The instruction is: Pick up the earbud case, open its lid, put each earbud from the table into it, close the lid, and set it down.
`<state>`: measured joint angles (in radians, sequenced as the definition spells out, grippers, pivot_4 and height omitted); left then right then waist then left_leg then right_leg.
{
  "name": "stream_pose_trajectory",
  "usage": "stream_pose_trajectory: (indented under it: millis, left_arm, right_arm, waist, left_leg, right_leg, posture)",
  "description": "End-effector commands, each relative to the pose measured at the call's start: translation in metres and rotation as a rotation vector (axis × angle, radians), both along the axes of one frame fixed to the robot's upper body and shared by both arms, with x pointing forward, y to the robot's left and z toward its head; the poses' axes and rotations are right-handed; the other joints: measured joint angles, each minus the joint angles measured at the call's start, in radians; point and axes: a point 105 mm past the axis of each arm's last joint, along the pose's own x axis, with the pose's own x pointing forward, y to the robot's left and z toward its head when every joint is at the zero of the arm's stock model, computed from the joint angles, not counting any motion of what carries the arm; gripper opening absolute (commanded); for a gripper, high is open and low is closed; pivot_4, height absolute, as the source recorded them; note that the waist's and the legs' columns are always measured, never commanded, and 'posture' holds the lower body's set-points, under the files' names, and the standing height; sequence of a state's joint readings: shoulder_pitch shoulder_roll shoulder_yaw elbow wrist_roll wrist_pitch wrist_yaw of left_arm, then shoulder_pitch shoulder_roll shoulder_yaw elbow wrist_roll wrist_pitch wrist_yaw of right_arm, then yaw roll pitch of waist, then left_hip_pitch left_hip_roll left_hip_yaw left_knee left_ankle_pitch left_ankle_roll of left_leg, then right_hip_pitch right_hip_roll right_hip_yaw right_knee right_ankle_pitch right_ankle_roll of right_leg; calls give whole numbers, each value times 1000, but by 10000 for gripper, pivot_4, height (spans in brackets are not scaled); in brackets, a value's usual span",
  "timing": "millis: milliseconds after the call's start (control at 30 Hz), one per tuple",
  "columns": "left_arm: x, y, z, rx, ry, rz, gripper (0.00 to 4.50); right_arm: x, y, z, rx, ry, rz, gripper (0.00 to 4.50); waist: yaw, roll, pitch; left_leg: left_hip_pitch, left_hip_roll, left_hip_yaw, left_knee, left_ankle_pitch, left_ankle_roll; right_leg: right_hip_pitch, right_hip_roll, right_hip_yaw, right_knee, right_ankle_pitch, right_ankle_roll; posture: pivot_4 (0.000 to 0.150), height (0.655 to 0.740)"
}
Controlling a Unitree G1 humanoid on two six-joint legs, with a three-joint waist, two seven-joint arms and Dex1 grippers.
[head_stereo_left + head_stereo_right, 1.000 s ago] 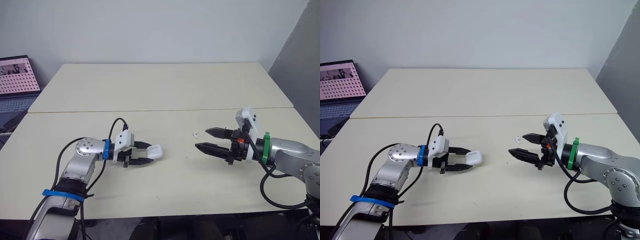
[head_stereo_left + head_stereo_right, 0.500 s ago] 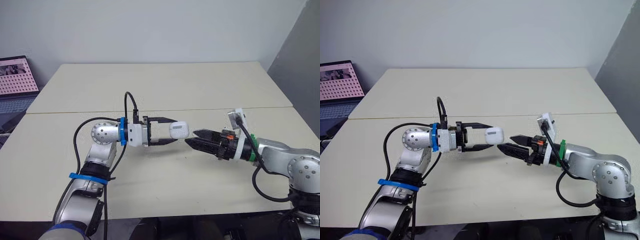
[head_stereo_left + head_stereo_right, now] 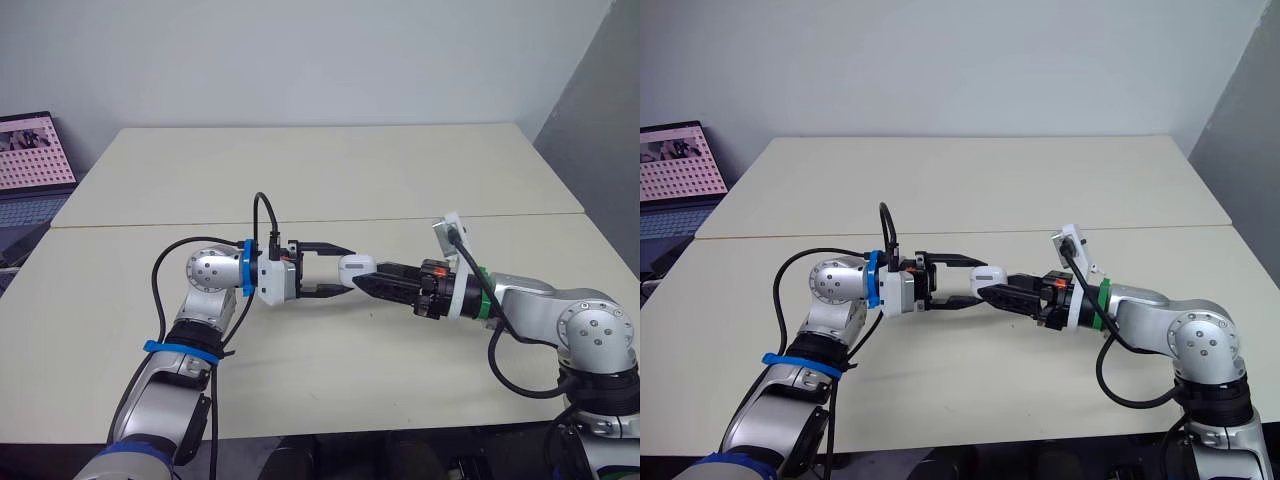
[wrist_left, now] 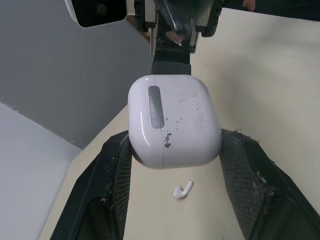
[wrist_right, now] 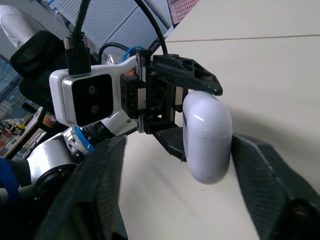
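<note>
The left hand (image 3: 342, 270) clamps the earbud case (image 4: 172, 127) aloft. The open, empty right hand (image 3: 372, 278) at three o'clock looks poised to take it.

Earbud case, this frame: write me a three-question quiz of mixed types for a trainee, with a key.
1. True or false: the earbud case is resting on the table.
2. Which tool grips the case? A) left tool B) right tool C) neither
3. Fill in: in the left wrist view, a loose ____ lies on the table.

Key
1. False. It is held clear of the table, with its lid shut.
2. A. The right tool is open, with its fingers to either side of the case but not closed on it.
3. earbud
</note>
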<state>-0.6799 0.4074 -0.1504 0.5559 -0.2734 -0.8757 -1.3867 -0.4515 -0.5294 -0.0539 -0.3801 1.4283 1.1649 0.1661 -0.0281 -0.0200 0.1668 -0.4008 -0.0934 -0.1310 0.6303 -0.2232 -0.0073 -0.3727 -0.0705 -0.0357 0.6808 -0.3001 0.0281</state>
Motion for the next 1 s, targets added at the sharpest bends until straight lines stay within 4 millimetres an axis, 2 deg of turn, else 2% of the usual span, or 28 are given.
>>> stream_pose_trajectory:
  millis: [33,133,267,433,567,667,733,800,867,933,1000]
  left_arm:
    - [-1,-2,9,-20,-40,-20,22475]
    - [-3,-3,9,-19,-42,-27,22475]
    - [-2,-4,9,-37,-24,-18,22475]
    - [7,-1,17,-125,190,63,22475]
    - [-4,4,20,-151,371,73,35301]
    - [-11,8,22,-164,387,94,44643]
    - [-10,10,24,-176,383,117,45000]
    - [2,13,29,-275,598,187,45000]
    - [12,14,30,-388,988,243,45000]
    - [14,12,32,-488,1302,244,45000]
    - [14,11,36,-612,1488,223,45000]
  right_arm:
    - [0,4,10,20,-36,9,17869]
    - [2,4,12,30,-33,3,7492]
    - [3,3,13,43,-28,0,6782]
    - [5,-3,17,88,-14,-38,6782]
    - [7,-11,23,138,-2,-86,6783]
    - [7,-17,26,151,4,-109,6783]
    - [8,-19,27,155,9,-114,6783]
    - [9,-21,29,156,8,-118,6783]
    - [11,-22,32,165,1,-127,6783]
    - [15,-22,39,202,-16,-150,6783]
    - [20,-23,52,287,-38,-196,6782]
  waist:
    - [0,0,0]
    - [0,0,0]
    - [0,0,0]
    - [-2,0,0]
    - [-4,0,0]
    - [-3,0,0]
    - [-1,0,0]
    - [-1,0,0]
    - [-2,0,0]
    - [-5,0,1]
    - [-5,0,1]
  left_leg:
    - [0,0,0,0,0,0]
    - [0,0,0,0,0,0]
    - [0,0,0,0,0,0]
    - [0,0,0,0,0,0]
    - [0,0,-1,0,0,0]
    - [0,0,-1,-1,0,0]
    - [0,0,-1,-1,0,0]
    - [0,0,-1,0,0,0]
    - [0,0,-1,0,1,1]
    - [0,0,-1,0,1,1]
    - [0,1,-2,0,1,1]
  right_leg:
    - [0,0,0,0,0,0]
    - [0,0,0,0,0,0]
    - [0,0,0,0,0,0]
    - [0,0,0,0,0,0]
    - [0,1,0,0,0,0]
    - [-1,1,1,0,0,0]
    - [0,1,0,0,0,0]
    - [0,1,0,0,0,0]
    - [0,1,1,0,0,1]
    - [0,1,1,0,-3,5]
    - [-1,1,1,0,-3,6]
  posture:
    - [1500,7400]
    - [1500,7400]
    - [1500,7400]
    - [1500,7400]
    - [1500,7400]
    - [1500,7400]
    - [1500,7400]
    - [1500,7400]
    - [1500,7400]
    - [1500,7400]
    - [1500,7400]
